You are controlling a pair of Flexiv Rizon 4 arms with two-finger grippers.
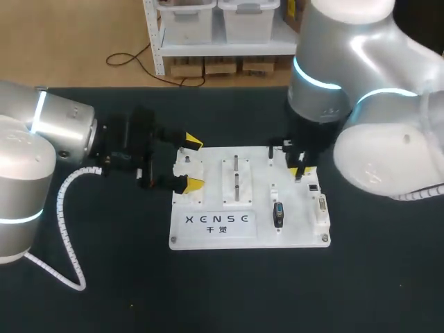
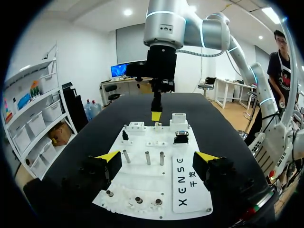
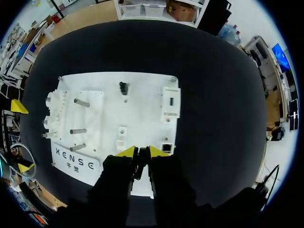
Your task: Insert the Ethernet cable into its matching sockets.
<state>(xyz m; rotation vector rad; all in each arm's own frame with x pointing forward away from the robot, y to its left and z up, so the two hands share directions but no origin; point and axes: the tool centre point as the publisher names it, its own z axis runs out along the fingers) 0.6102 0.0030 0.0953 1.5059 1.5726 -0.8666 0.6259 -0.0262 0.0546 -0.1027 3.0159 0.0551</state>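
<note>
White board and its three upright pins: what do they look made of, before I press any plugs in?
White board: looks like rigid plastic with a satin white finish, going by the even colour, soft sheen and crisp edges; a painted plate cannot be ruled out. Upright pins: probably metal, since they are grey with bright glints down their sides.

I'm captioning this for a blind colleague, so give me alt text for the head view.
A white board with upright pegs lies on a dark table. The left pincer is open at the board's left edge; the right pincer hangs over its far right corner.
</note>
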